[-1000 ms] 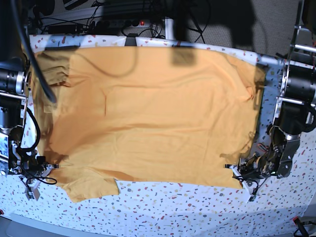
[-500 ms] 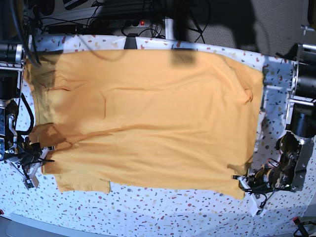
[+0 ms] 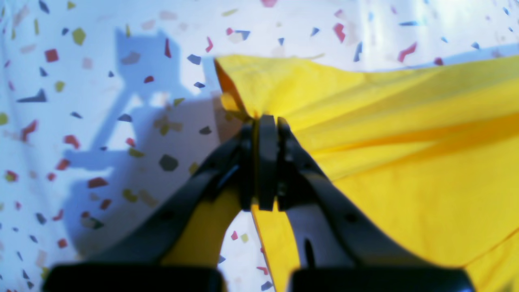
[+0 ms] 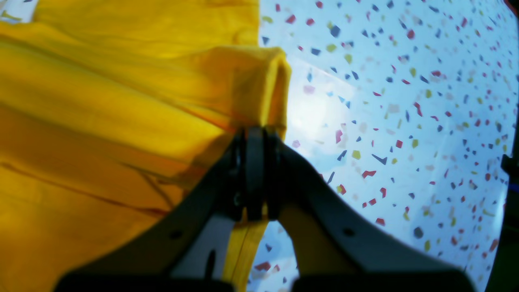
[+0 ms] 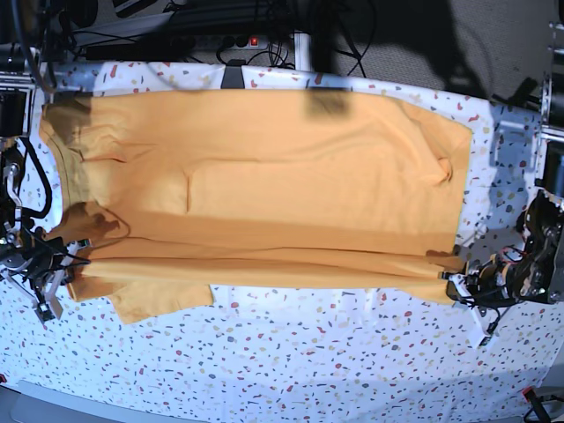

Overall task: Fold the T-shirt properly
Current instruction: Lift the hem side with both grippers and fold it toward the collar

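A: Where does the T-shirt point(image 5: 264, 194) lie?

B: Spread flat across the speckled white cloth point(image 5: 291, 361) that covers the table; in the base view it fills most of the width, its long edges running side to side; a sleeve flap sticks out at the lower left of that view; the near edge is drawn taut into a straight fold line between the two arms.

A: And the left gripper point(image 3: 263, 125)?

B: Its fingers are pressed together on a corner of the shirt; the wrist view shows yellow fabric bunched at the tips and pulled into tight ridges fanning away to the right; in the base view it sits at the lower right, just off the shirt's corner point(image 5: 458, 286).

A: The right gripper point(image 4: 254, 136)?

B: Also clamped tight, pinching a folded lip of the fabric; the cloth puffs up in a small loop just beyond the tips; creases run off to the left; in the base view it stands at the lower left edge point(image 5: 55, 269).
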You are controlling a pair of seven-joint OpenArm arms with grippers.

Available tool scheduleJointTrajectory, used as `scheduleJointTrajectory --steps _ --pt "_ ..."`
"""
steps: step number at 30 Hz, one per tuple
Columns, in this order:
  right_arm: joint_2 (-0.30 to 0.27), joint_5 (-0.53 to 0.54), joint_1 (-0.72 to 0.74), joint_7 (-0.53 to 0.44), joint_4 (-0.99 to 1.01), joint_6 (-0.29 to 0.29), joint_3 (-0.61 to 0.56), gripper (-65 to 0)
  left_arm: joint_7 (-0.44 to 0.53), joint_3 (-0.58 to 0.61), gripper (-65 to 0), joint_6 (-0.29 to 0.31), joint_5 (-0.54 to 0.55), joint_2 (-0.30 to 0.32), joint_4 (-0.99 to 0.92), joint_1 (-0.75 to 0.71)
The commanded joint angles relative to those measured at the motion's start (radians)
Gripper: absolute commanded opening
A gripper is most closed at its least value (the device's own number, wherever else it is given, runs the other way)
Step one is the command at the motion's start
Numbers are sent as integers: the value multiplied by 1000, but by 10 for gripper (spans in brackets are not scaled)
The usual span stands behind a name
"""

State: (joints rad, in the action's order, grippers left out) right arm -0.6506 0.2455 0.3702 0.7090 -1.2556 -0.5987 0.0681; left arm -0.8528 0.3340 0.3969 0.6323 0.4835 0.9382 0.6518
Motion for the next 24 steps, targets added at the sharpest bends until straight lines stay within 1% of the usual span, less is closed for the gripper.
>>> scheduleJointTrajectory --steps 1,6,10,13,17,20,24 --pt "-25 1 12 -10 -27 7 26 -650 1 -8 -650 1 4 21 53 19" --pt "-25 1 -74 1 -84 7 109 -650 -58 -37 -650 0 -4 50 244 -76" --pt "-25 1 -169 18 -159 6 169 -650 -129 -125 -650 -1 -3 49 370 -154" --pt "-25 1 -253 18 -225 6 205 -650 -144 -208 -650 -14 -3 49 449 -214" --pt "-25 2 -344 23 -308 7 237 -650 -188 -298 -650 -15 -2 49 540 -293" --pt "-25 3 -393 33 -348 7 253 -650 -218 -329 -650 -15 2 49 594 -350" --pt "-25 64 -443 60 -393 7 272 -650 -225 -334 -650 -15 1 49 650 -420"
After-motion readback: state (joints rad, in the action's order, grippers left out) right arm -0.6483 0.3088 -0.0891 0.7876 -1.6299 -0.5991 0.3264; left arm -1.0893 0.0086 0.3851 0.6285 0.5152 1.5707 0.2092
